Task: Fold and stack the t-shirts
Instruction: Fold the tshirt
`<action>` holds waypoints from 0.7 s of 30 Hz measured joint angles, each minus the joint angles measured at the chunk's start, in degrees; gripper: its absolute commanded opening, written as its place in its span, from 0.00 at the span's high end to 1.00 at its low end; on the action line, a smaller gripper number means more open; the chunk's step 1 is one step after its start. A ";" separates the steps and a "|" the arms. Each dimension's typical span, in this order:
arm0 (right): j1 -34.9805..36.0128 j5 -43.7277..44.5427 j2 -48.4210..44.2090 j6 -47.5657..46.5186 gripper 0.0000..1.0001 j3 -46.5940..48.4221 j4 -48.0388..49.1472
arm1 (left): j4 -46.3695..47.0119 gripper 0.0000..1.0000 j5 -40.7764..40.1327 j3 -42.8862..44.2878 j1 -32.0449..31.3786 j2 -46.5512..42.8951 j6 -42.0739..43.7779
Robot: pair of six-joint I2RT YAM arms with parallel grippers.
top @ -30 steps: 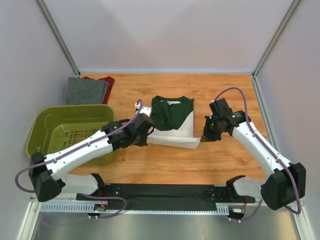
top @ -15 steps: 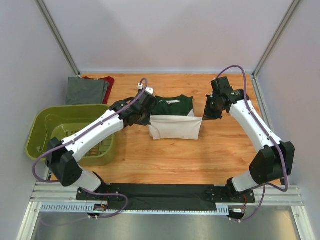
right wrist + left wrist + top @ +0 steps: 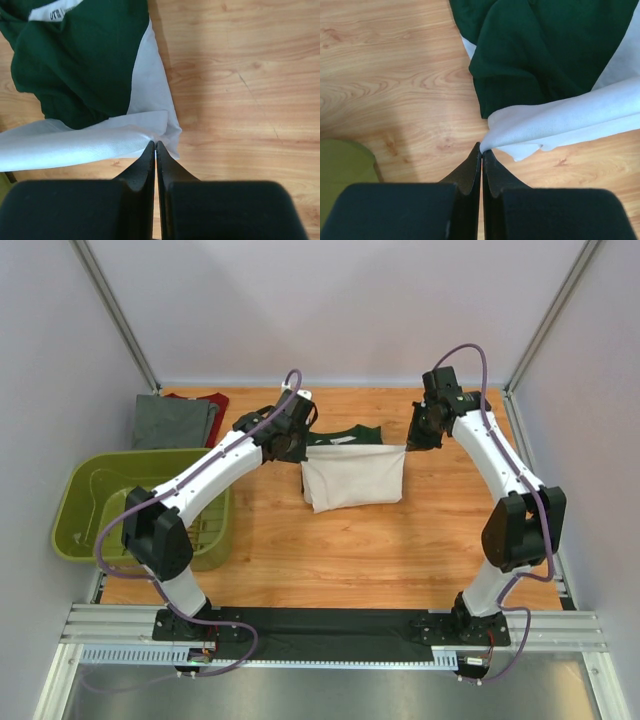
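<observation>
The white-and-green t-shirt [image 3: 352, 480] lies near the middle of the tabletop's far edge, its white fold pinched at either end by the left gripper [image 3: 481, 150] and right gripper [image 3: 155, 146].

Both arms reach far forward, seen from above. The left arm [image 3: 215, 475] rises from its base at 7 o'clock, bends at the elbow and runs its white forearm toward 1 o'clock. Its wrist sits just left of centre, and the left claw [image 3: 299, 448] points toward 4 o'clock. The right arm [image 3: 492, 465] climbs from 5 o'clock with its forearm angled toward 11 o'clock. Its wrist is turned back so the right claw [image 3: 410, 442] points toward 7 o'clock. In each wrist view the black fingers [image 3: 468, 172] meet tip to tip, pinching an edge of the white t-shirt [image 3: 350, 480]. The two claws sit level and well apart.
</observation>
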 measured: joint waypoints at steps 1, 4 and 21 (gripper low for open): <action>-0.22 0.00 0.96 -0.09 1.00 0.96 0.22 | 0.31 1.00 0.70 0.28 0.55 0.74 -0.15; -0.55 -0.07 4.15 -0.28 1.00 3.32 1.29 | 1.46 1.00 2.67 0.50 2.34 2.73 -0.42; -0.79 -0.15 17.00 -1.92 1.00 16.09 8.00 | 5.22 1.00 8.92 6.14 9.49 11.41 -1.88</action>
